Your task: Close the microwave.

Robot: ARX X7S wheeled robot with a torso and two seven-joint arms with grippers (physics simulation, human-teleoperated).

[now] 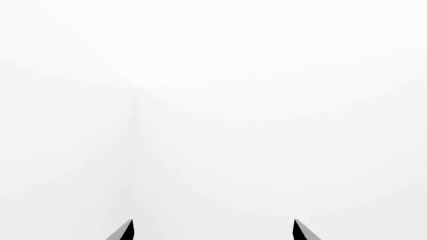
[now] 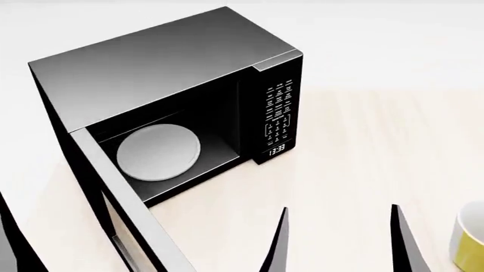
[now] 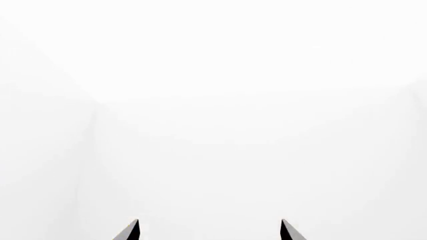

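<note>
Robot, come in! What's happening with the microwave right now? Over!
Both grippers open, holding nothing: right gripper, left gripper. Microwave door wide open, turntable plate showing. Nothing blocking the door's swing; yellow mug well off right.

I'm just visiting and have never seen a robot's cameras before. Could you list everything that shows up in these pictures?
microwave: one, black, on the light wooden table, left of centre in the head view
microwave door: one, black, swung wide open toward the camera
turntable plate: one, white, round, inside the cavity
keypad and clock: one panel, white lettering, on the microwave's right front
cup: one, yellow, at the table's right edge, partly cut off
table: one, pale wood
right gripper: one, black, open, holding nothing
left gripper: one, black, open, facing blank white
</note>
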